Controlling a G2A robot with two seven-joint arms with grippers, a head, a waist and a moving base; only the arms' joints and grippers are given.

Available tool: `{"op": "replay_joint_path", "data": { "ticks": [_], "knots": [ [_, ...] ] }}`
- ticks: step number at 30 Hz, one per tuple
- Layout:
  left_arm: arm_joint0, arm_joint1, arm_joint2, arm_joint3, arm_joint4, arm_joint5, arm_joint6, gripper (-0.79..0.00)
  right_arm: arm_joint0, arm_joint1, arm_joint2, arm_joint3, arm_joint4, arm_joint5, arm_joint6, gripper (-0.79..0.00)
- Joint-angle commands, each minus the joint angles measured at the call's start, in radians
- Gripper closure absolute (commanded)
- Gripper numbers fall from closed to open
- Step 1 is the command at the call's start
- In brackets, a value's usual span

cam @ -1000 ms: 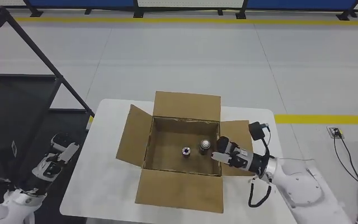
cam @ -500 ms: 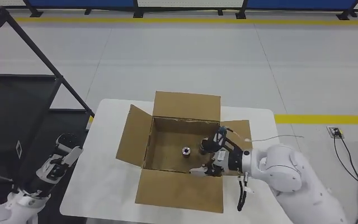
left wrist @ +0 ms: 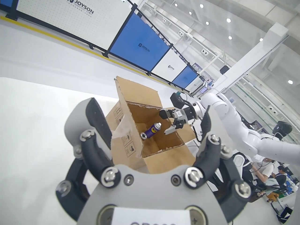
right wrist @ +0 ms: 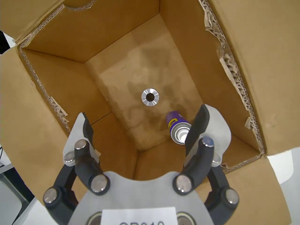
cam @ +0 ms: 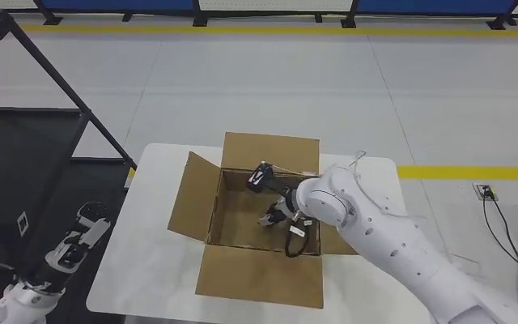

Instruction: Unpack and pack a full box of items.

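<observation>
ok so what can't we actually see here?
Top view: the right arm covers the box floor; items there can't be made out.
Right wrist view: a finger of the right claw hides part of the spray can rim.
Left wrist view: metal ring too small to identify.

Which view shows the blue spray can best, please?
Right wrist view: the spray can is close, seen from above. Left wrist view shows it small; in the top view the right arm covers it.

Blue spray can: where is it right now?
In the right wrist view, the blue spray can sits on the floor of the open cardboard box, beside a round metal ring, with the right gripper hovering open above it.
</observation>
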Motion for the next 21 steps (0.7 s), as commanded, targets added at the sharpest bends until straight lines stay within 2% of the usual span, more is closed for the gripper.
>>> {"op": "replay_joint_path", "data": {
  "ticks": [1, 8, 11, 14, 18, 21],
  "knots": [
    [-0.001, 0.003, 0.005, 0.003, 0.0, 0.002, 0.002, -0.785, -0.003, 0.001, 0.001, -0.007, -0.002, 0.003, -0.002, -0.785],
    [0.0, 0.012, 0.026, 0.013, 0.018, 0.006, 0.022, -0.785, -0.013, 0.001, 0.0, -0.014, -0.003, -0.006, -0.017, -0.785],
    [-0.002, 0.016, 0.035, 0.017, 0.026, 0.007, 0.029, -0.785, -0.028, -0.004, -0.021, -0.007, -0.076, 0.01, -0.052, -0.785],
    [-0.002, 0.02, 0.042, 0.015, 0.031, 0.011, 0.036, -0.785, -0.02, -0.028, -0.08, 0.009, -0.139, -0.018, -0.085, -0.785],
    [0.0, 0.025, 0.048, 0.014, 0.029, 0.013, 0.044, -0.785, 0.012, -0.082, -0.172, 0.076, -0.237, 0.022, -0.097, -0.785],
    [0.006, 0.029, 0.047, 0.013, 0.029, 0.012, 0.052, -0.785, 0.046, -0.128, -0.224, 0.153, -0.245, -0.03, -0.095, -0.785]
  ]
}}
